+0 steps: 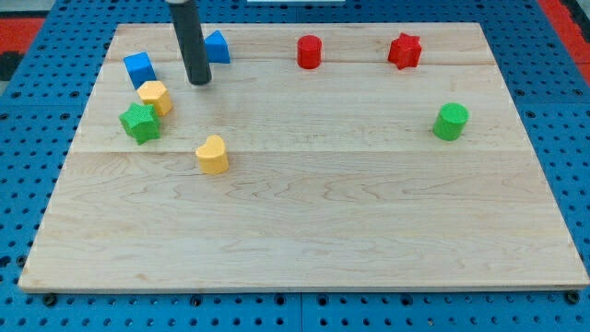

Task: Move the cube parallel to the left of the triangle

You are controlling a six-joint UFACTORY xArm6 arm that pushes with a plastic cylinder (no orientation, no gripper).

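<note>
A blue cube sits near the board's top left. A blue triangle block lies further right near the top edge, partly hidden by my rod. My tip rests on the board between them, right of the cube and just below-left of the triangle, touching neither as far as I can tell.
A yellow hexagon block and a green star block lie just below the cube. A yellow heart block sits lower middle-left. A red cylinder, a red star and a green cylinder lie to the right on the wooden board.
</note>
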